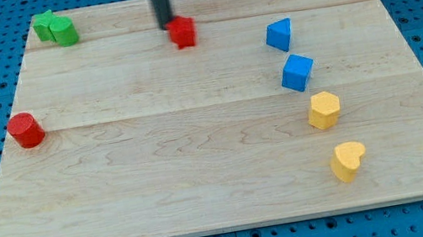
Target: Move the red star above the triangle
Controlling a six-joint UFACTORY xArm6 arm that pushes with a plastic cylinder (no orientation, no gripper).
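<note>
Red star [182, 32] near board's [204, 179] top edge; my tip [167, 26] touching its left.

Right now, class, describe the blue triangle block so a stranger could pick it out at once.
Look at the wooden board and follow the column of four blocks on the view's right. The blue triangle is the topmost, just above the blue cube; it alone narrows to a pointed wedge.
</note>
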